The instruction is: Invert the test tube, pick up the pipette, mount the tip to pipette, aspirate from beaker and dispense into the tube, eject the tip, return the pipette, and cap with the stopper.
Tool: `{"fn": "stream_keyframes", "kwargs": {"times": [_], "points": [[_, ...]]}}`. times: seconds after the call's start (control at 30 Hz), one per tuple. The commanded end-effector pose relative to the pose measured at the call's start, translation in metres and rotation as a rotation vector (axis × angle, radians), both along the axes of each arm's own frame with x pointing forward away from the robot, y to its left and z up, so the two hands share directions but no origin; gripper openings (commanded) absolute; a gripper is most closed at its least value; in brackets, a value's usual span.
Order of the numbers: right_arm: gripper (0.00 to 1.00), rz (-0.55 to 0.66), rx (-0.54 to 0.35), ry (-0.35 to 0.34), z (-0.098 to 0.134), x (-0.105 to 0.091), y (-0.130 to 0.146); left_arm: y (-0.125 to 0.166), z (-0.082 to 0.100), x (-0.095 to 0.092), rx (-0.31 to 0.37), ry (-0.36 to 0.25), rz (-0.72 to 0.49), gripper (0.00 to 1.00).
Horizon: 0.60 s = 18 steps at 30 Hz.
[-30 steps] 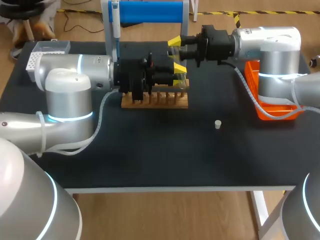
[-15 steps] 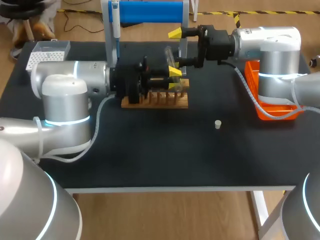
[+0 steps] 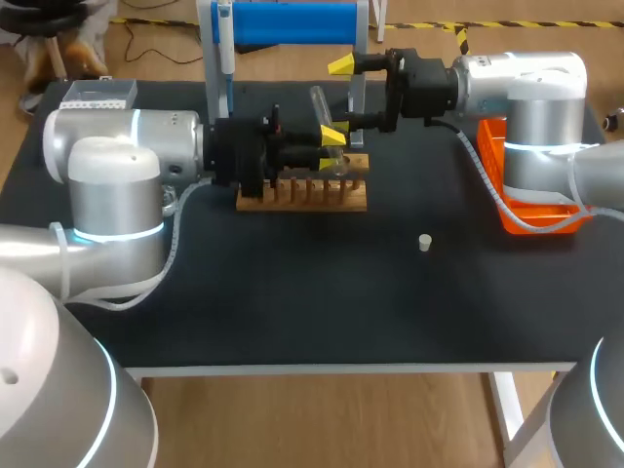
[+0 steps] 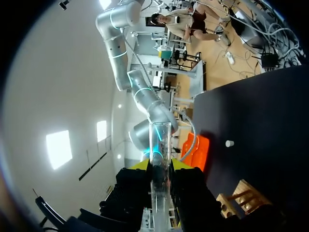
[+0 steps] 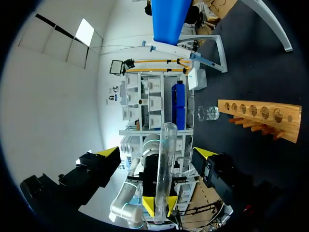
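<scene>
The clear test tube [image 3: 326, 125] hangs tilted above the wooden rack [image 3: 302, 195], with my left gripper [image 3: 331, 147] shut on its lower part. In the left wrist view the tube [image 4: 159, 145] rises from between the yellow-tipped fingers of that gripper [image 4: 160, 166]. My right gripper [image 3: 347, 93] stands open just right of the tube's upper end without touching it. In the right wrist view the tube [image 5: 165, 159] sits in the wide gap of that gripper [image 5: 157, 152]. The pipette [image 3: 225, 44] hangs on the blue stand [image 3: 292, 23]. The stopper [image 3: 425, 242] lies on the mat. The beaker [image 5: 208, 113] stands left of the rack [image 5: 260, 117].
An orange bin [image 3: 526, 200] sits at the right edge under my right arm. A tip box [image 3: 97, 96] stands at the far left behind my left arm. The dark tabletop [image 3: 312, 292] runs from the rack to the front edge, holding only the stopper.
My right gripper opened and let go of the tube. My left gripper moved slightly to the left with the held tube.
</scene>
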State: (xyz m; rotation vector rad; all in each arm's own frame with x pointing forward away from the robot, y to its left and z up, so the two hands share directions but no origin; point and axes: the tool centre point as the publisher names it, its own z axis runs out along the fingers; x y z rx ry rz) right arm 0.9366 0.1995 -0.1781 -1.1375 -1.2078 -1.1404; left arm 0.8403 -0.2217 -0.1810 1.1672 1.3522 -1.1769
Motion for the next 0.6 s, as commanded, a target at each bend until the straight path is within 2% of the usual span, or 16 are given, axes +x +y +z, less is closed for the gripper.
{"fn": "stream_keyframes", "kwargs": {"times": [0.03,0.17,0.3,0.37,0.6], "points": [[1.00,0.001,-0.001,-0.001,0.000,0.000,0.000,0.003,0.002,-0.003,0.001,-0.001,0.003,0.00],[1.00,0.001,-0.001,-0.001,0.000,0.000,0.000,0.003,0.002,-0.003,0.001,-0.001,0.003,0.00],[1.00,-0.027,0.003,-0.112,0.002,0.003,-0.016,0.003,0.002,-0.003,0.001,-0.001,0.003,0.00],[1.00,-0.043,0.000,-0.184,0.002,0.004,-0.026,0.003,0.002,-0.003,0.001,-0.001,0.003,0.00],[1.00,-0.095,-0.078,-0.554,-0.005,-0.005,-0.061,0.003,0.002,-0.003,0.001,-0.001,0.003,0.00]]}}
